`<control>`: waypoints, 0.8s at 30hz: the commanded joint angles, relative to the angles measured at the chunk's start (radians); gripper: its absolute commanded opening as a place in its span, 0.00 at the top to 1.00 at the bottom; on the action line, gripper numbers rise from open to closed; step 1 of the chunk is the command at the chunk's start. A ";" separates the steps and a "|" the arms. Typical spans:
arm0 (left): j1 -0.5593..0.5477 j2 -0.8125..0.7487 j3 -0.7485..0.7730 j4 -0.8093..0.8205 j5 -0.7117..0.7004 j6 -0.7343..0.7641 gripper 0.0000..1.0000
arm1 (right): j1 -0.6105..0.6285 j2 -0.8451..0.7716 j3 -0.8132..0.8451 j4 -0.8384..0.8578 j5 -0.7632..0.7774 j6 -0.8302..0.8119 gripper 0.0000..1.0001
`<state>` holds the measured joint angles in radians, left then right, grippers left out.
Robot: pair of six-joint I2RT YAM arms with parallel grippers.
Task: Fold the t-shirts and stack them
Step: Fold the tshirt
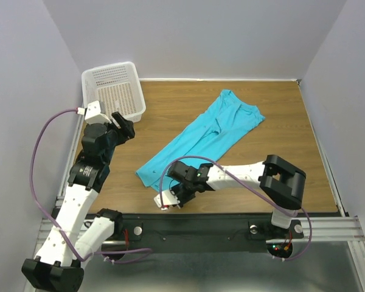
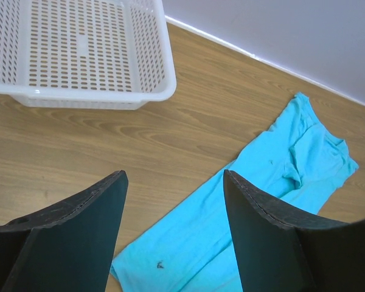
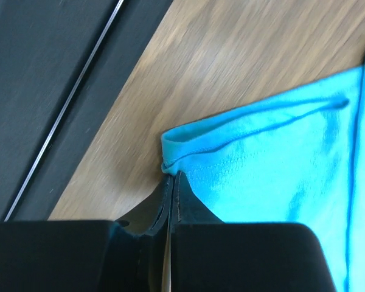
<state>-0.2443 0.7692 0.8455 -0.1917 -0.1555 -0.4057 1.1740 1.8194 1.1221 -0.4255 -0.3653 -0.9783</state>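
Turquoise cloth on the wooden desk (image 1: 280,121): the t-shirt (image 1: 201,143) lies in a long, rumpled diagonal band, to the right of the white basket (image 1: 140,91) and apart from it. The right pincer (image 3: 170,179) is low at the shirt's hem end, well to the near side of the basket, its fingers pressed together on a corner of the hem. The left pincer (image 2: 173,182) hangs spread wide with nothing in it, just on the basket's near side, above bare wood.

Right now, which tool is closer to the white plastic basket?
Left. The left tool hovers beside the white plastic basket; the right tool, far off, pinches the turquoise cloth shirt.
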 commanded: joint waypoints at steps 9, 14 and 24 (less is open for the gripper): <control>0.005 0.034 -0.074 0.113 0.223 -0.031 0.25 | 0.012 -0.235 -0.344 -0.216 0.103 -0.048 0.99; 0.007 0.096 -0.140 0.185 0.375 -0.085 0.26 | 0.012 -0.328 -0.412 -0.326 0.092 -0.048 0.99; 0.004 0.217 -0.194 0.219 0.545 -0.105 0.27 | 0.012 -0.367 -0.355 -0.455 0.040 -0.010 0.72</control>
<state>-0.2401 0.9745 0.6739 -0.0364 0.2951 -0.5034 1.1786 1.4326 0.7586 -0.6849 -0.3088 -1.0260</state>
